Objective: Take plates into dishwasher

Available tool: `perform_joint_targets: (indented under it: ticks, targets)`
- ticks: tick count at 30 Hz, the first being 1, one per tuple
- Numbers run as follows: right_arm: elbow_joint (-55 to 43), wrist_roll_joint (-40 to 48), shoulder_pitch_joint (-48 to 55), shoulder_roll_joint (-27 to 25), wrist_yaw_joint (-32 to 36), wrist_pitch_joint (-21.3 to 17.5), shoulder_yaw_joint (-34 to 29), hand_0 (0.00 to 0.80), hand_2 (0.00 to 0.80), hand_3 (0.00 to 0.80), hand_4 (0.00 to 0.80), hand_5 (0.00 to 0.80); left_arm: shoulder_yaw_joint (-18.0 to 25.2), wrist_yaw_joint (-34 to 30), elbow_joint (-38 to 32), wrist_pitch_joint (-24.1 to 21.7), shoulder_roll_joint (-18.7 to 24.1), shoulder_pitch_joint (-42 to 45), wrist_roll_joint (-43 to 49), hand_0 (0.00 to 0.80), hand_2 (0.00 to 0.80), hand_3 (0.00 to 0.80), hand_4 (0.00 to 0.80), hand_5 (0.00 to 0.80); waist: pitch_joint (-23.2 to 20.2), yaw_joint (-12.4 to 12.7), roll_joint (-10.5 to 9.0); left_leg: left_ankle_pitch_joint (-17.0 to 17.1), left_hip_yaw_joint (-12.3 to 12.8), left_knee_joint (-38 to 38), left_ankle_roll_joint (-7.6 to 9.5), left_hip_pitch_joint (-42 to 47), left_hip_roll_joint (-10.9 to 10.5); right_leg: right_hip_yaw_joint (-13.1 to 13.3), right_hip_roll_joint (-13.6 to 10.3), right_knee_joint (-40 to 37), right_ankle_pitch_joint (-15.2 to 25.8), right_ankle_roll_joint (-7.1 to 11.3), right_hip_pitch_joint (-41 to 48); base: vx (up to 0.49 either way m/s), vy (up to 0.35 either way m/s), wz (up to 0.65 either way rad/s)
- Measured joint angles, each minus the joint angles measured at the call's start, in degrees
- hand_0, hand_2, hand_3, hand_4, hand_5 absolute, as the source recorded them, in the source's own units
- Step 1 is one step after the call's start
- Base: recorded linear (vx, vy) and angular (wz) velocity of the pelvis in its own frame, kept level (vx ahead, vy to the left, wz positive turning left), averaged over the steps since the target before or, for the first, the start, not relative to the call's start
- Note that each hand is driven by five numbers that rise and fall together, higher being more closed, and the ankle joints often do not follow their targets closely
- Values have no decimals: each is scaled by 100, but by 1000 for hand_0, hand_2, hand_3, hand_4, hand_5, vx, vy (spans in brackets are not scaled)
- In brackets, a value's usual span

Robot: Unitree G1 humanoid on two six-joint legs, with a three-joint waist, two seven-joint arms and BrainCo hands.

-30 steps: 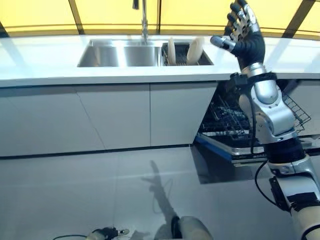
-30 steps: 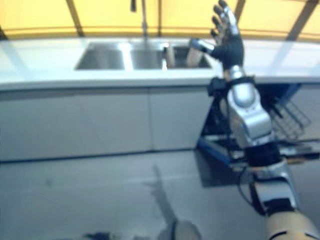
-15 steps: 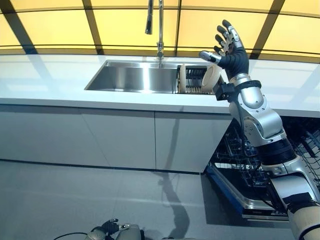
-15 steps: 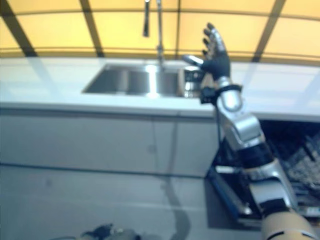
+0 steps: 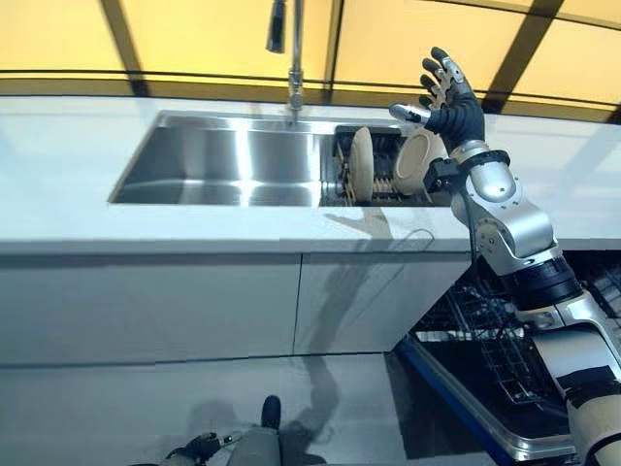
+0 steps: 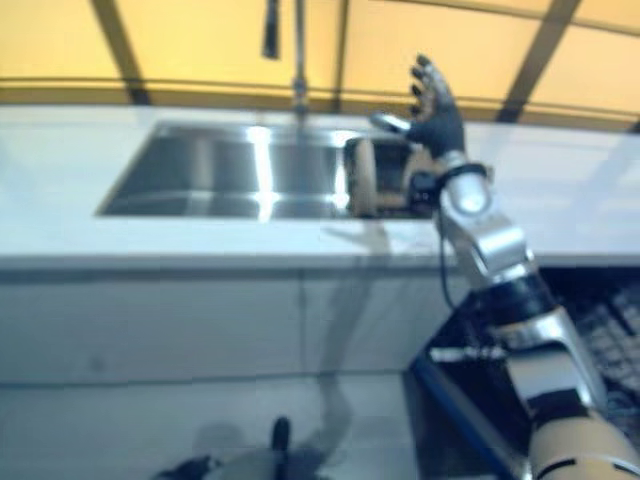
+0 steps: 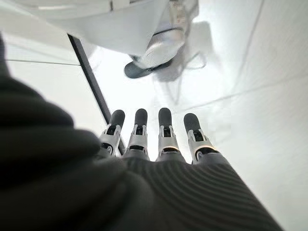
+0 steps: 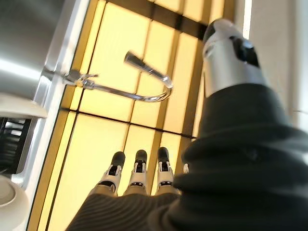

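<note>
The right hand (image 5: 448, 97) is raised with its fingers straight and spread, grasping nothing; just below and beside its thumb, 2 plates (image 5: 361, 165) stand on edge in a dark wire rack (image 5: 380, 184) set in the near end of the steel sink (image 5: 223, 165). Further down, below the forearm, the dishwasher (image 5: 500, 374) stands open with its wire basket showing. The left hand (image 7: 159, 139) hangs low with fingers straight and released; no legible writing is visible.

Our right hand (image 5: 448, 97) shows silver dark-tipped fingers, a dark ribbed cover, and seemingly black bands on silver-grey arm segments
</note>
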Motion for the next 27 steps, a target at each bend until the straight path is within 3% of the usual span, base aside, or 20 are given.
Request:
perform_joint_targets:
  ticks: [1, 3, 4, 5, 7, 8, 10, 13, 17, 20, 21, 24, 27]
  targets:
    - [57, -4, 31, -110, -1, 2, -51, 0, 0, 0, 0, 0, -51, -2, -1, 19, -38, -150, -1, 0, 0, 0, 0, 0, -3, 12, -11, -132, 66, -7, 103, 88, -107, -210, -112, 418, -35, 115, -117, 336, 347, 4]
    - [158, -6, 72, -149, -5, 4, -142, 0, 0, 0, 0, 0, -47, -3, -33, 4, -31, -243, -2, 0, 0, 0, 0, 0, -10, 1, -22, -215, 47, -38, 187, 220, -192, -286, -162, 1043, -103, 254, -325, 318, 437, -6]
    - [256, -8, 108, -176, 67, -17, -257, 0, 0, 0, 0, 0, -95, -7, 24, -2, -41, -369, -4, 0, 0, 0, 0, 0, -11, 19, -39, -318, 98, -127, 238, 329, -212, -360, -203, 2082, 35, 469, -811, 245, 455, -12]
    - [263, -8, 185, -176, 113, -18, -329, 0, 0, 0, 0, 0, -190, -6, 6, -2, -24, -390, -18, 0, 0, 0, 0, 0, 6, 1, -14, -323, 111, -204, 288, 448, -210, -429, -247, 3009, 259, 516, -1248, 191, 369, -19]
    - [260, -11, 298, -221, 126, -21, -379, 0, 0, 0, 0, 0, -319, -2, -1, 7, -5, -329, -58, 0, 0, 0, 0, 0, 52, -6, 47, -460, 148, -328, 426, 741, -204, -570, -366, 4095, 569, 482, -1909, 178, 232, -17]
    - [245, -18, 300, -262, 110, -22, -381, 0, 0, 0, 0, 0, -324, 0, -10, 10, -12, -315, -62, 0, 0, 0, 0, 0, 109, -16, 140, -459, 194, -421, 424, 892, -148, -644, -373, 4264, 539, 477, -2150, 195, 124, -25]
    - [205, -26, 271, -326, 58, -11, -382, 0, 0, 0, 0, 0, -325, 4, -144, 24, 45, -241, -67, 0, 0, 0, 0, 0, 132, -102, 231, -422, 314, -602, 367, 1084, -47, -913, -420, 3662, 480, 393, -2474, 149, 4, -28]
    - [221, -23, 235, -432, 49, 11, -381, 0, 0, 0, 0, 0, -317, 27, -149, 61, 136, -211, -71, 0, 0, 0, 0, 0, 120, -152, 195, -428, 495, -783, 314, 1196, 46, -1280, -438, 2048, 506, 461, -2644, 102, -39, -39]
    - [327, 7, 238, -529, 101, 101, -379, 0, 0, 0, 0, 0, -222, 111, -124, 73, 195, -101, -208, 0, 0, 0, 0, 0, 109, -192, -30, -570, 725, -837, 166, 1360, 63, -1447, -336, 6, 1087, 605, -2400, 136, -53, -34]
    - [539, 70, 234, -580, 99, 316, -368, 0, 0, 0, 0, 0, -160, 129, -124, 89, 188, -41, -214, 0, 0, 0, 0, 0, 8, -436, -217, -618, 500, -838, -11, 1395, 46, -1363, -220, -437, 1847, 524, -2156, 100, -63, 28]
    - [592, 107, 236, -650, 102, 394, -367, 0, 0, 0, 0, 0, -158, 129, -129, 98, 164, -31, -213, 0, 0, 0, 0, 0, 2, -477, -215, -627, 417, -837, -62, 1414, 79, -1339, -161, -444, 1902, 382, -2094, 128, -127, 14]
    - [741, 232, 234, -911, 277, 635, -372, 0, 0, 0, 0, 0, -157, 113, -131, 165, 131, -2, -204, 0, 0, 0, 0, 0, -18, -477, -164, -668, 96, -830, -261, 1462, 222, -1313, 83, -840, 2012, 214, -1836, 102, -134, -3]
    - [784, 286, 176, -990, 477, 768, -371, 0, 0, 0, 0, 0, -147, 91, -135, 168, 112, -31, -205, 0, 0, 0, 0, 0, -19, -505, -107, -714, 11, -828, -355, 1472, 308, -1310, 199, -933, 2048, 92, -1786, 86, -127, -3]
